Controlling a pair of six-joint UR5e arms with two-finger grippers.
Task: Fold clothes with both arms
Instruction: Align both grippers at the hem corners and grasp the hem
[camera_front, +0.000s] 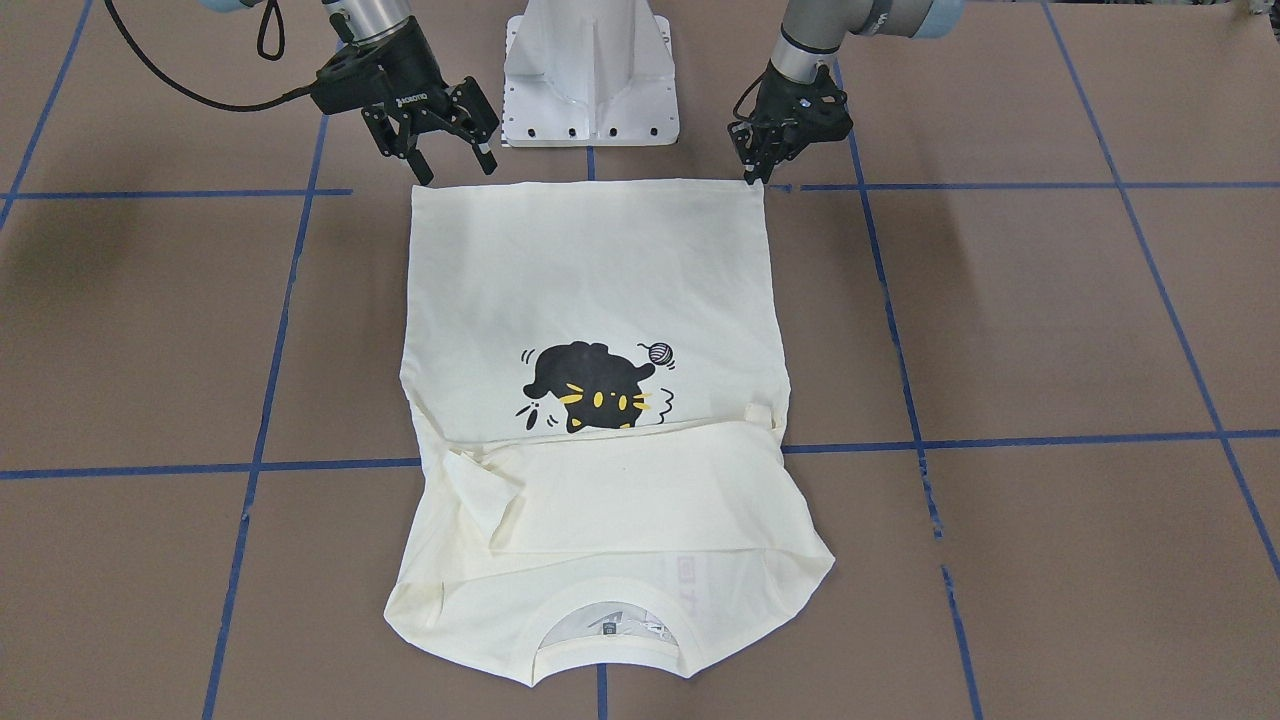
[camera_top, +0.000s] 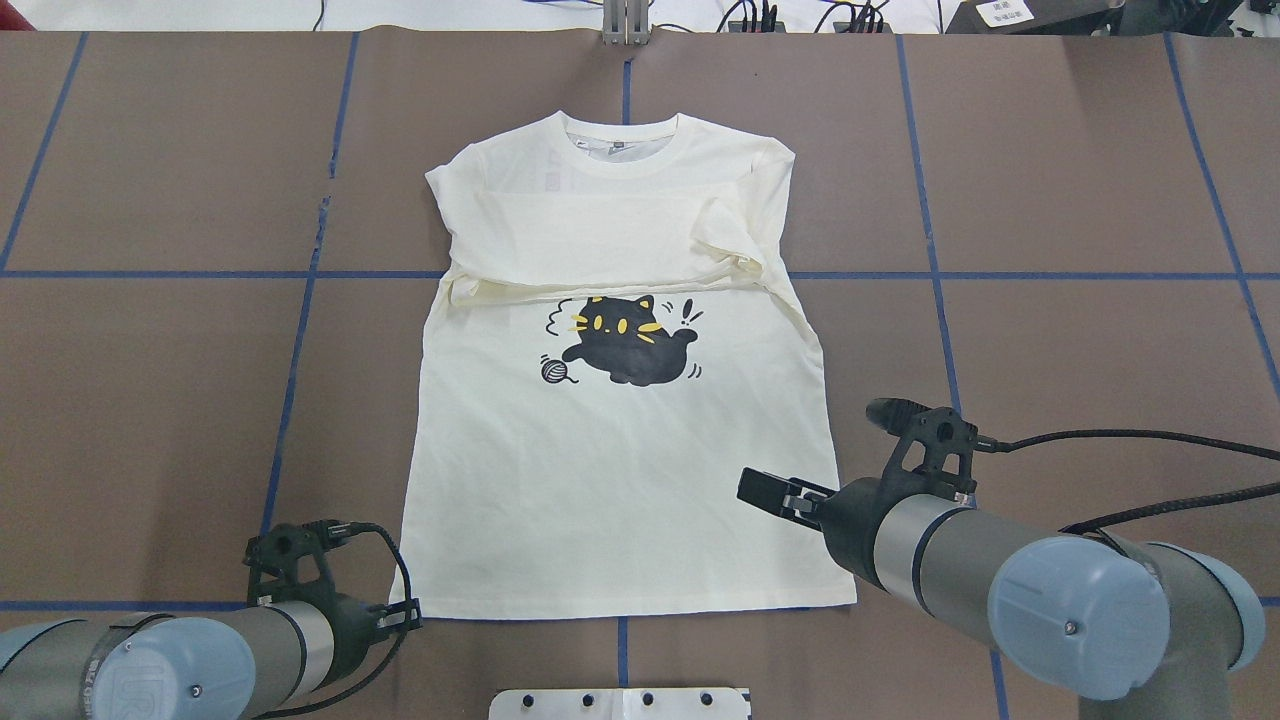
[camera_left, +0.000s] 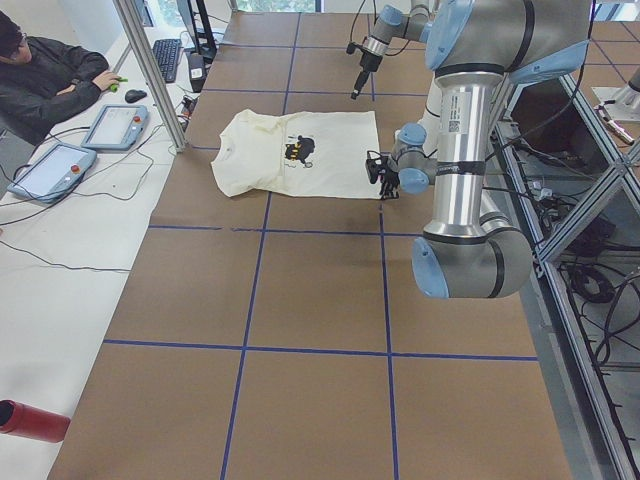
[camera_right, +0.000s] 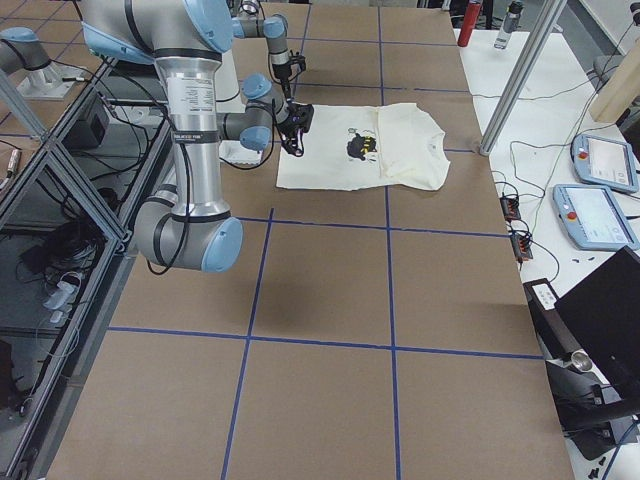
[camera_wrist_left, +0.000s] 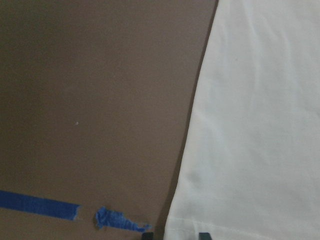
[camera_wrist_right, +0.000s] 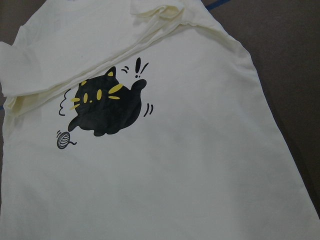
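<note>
Looking at the T-shirt (camera_front: 590, 260), you could see it lay flat in the middle of the desk (camera_front: 1050, 320), cat side up, with both sleeves folded across the chest. The left gripper (camera_front: 757, 172) was down at one hem corner, its jaws only a little apart. The right gripper (camera_front: 457, 165) hung well above the other corner, jaws wide and holding nothing. I think the fold could have gone crooked if one side pinched and the other missed. The jaws could also have caught just the top layer, and the loose sleeves could have slid out on the lift. The shirt's long side ran straight away from the robot: hem next to its white base (camera_front: 590, 80), neck hole far off.
</note>
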